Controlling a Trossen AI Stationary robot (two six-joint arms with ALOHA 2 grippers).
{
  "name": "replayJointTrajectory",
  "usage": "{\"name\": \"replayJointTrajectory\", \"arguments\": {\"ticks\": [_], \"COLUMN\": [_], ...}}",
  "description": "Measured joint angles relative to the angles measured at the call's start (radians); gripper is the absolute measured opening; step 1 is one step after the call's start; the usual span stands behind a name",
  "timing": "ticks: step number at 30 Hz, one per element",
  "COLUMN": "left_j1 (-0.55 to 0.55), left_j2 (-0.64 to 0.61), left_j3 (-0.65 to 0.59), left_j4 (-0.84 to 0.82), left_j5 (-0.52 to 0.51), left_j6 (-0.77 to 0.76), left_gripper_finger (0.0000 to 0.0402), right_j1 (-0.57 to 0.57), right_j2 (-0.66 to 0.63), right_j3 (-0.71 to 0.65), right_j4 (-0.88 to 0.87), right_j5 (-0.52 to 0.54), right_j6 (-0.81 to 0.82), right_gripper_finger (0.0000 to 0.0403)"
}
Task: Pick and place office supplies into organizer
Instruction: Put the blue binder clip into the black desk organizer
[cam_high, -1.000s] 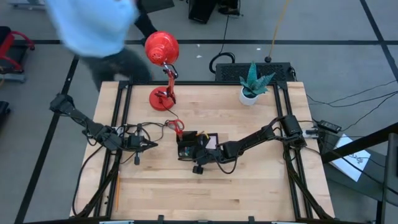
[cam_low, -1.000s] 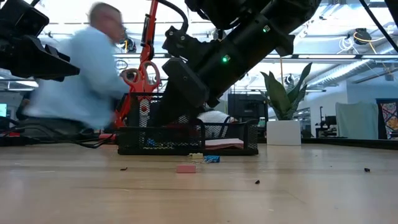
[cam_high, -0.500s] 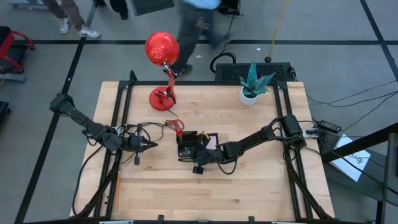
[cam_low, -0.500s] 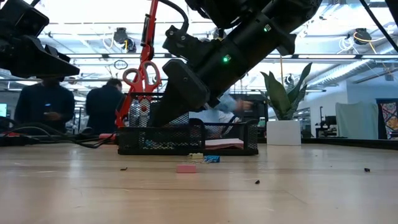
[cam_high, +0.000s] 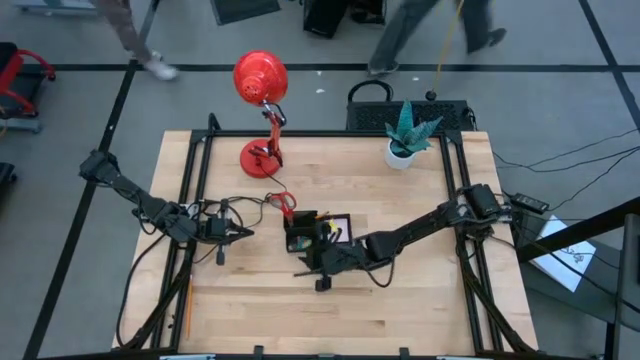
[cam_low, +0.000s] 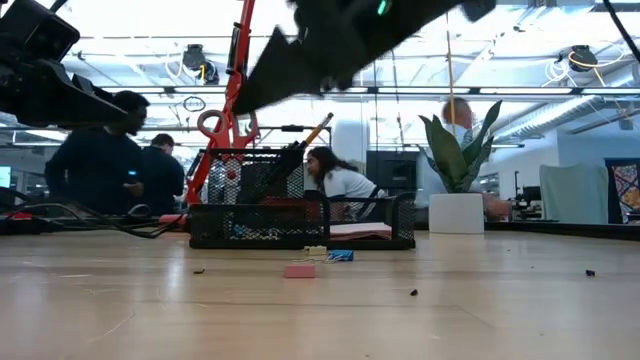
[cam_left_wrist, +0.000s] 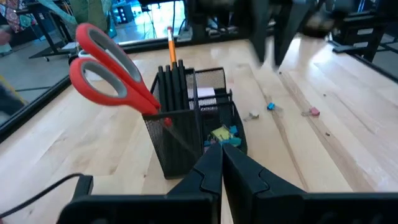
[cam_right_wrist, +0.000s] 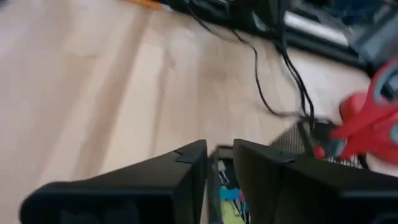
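The black mesh organizer (cam_high: 315, 230) (cam_low: 300, 225) stands mid-table. Red-handled scissors (cam_left_wrist: 102, 81), black pens (cam_left_wrist: 171, 84) and an orange pencil (cam_low: 318, 130) stand upright in its tall cup. A pale sticky-note pad (cam_low: 360, 232) and blue clips (cam_right_wrist: 230, 194) lie in its low tray. A blue clip (cam_low: 341, 256), a pale clip (cam_left_wrist: 252, 116) and a pink piece (cam_low: 299, 270) lie on the table in front. My right gripper (cam_right_wrist: 221, 155) (cam_high: 300, 270) hangs above the table just near of the organizer, open by a narrow gap and empty. My left gripper (cam_left_wrist: 221, 149) (cam_high: 245, 233) waits shut, left of the organizer.
A red desk lamp (cam_high: 262, 100) stands behind the organizer, and a white plant pot (cam_high: 403, 152) sits at the far right. Cables (cam_high: 265, 200) run from the lamp's base toward the left arm. A thin orange stick (cam_high: 187, 305) lies at the left rail. People move beyond the far edge.
My right gripper has risen from the organizer's front and drawn back toward the near edge, so the organizer's top now shows in the low view. The organizer and its contents have stayed put. People have walked past behind the table.
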Motion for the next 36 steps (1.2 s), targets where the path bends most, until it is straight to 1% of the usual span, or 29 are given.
{"name": "replayJointTrajectory", "arguments": {"ticks": [2, 3, 5, 6, 7, 14, 15, 19, 21, 24, 27, 36], "left_j1": [0.000, 0.000, 0.000, 0.000, 0.000, 0.000, 0.000, 0.000, 0.000, 0.000, 0.000, 0.000], "left_j2": [0.003, 0.004, 0.005, 0.005, 0.005, 0.005, 0.005, 0.005, 0.005, 0.005, 0.005, 0.005], "left_j3": [0.000, 0.000, 0.000, 0.000, 0.000, 0.000, 0.000, 0.000, 0.000, 0.000, 0.000, 0.000], "left_j4": [0.000, 0.001, 0.000, 0.000, 0.000, 0.001, 0.003, 0.006, 0.004, 0.002, 0.002, 0.000], "left_j5": [0.000, 0.000, 0.000, 0.000, 0.000, -0.005, -0.005, -0.005, -0.005, -0.006, -0.006, -0.007], "left_j6": [0.000, 0.000, 0.000, 0.000, 0.000, -0.003, -0.004, -0.010, -0.011, -0.010, -0.010, -0.010], "left_gripper_finger": [0.0019, 0.0019, 0.0019, 0.0019, 0.0019, 0.0019, 0.0019, 0.0019, 0.0019, 0.0019, 0.0019, 0.0019], "right_j1": [0.020, 0.027, 0.034, 0.035, 0.038, 0.039, 0.037, 0.033, 0.029, 0.025, 0.025, 0.025], "right_j2": [-0.030, -0.044, -0.060, -0.061, -0.061, 0.007, 0.021, 0.064, 0.076, 0.086, 0.098, 0.097], "right_j3": [0.000, 0.000, 0.000, 0.000, 0.000, 0.000, 0.000, 0.000, 0.000, -0.001, -0.001, -0.001], "right_j4": [-0.034, -0.063, -0.102, -0.115, -0.119, -0.164, -0.174, -0.192, -0.201, -0.243, -0.257, -0.293], "right_j5": [-0.014, -0.044, -0.146, -0.180, -0.187, -0.182, -0.174, -0.079, -0.081, -0.077, -0.029, 0.001], "right_j6": [-0.023, -0.029, -0.029, -0.026, -0.021, 0.047, 0.058, 0.079, 0.081, 0.081, 0.079, 0.092], "right_gripper_finger": [0.0058, 0.0048, 0.0022, 0.0011, 0.0006, 0.0002, 0.0002, 0.0001, 0.0001, 0.0001, 0.0001, 0.0000]}}
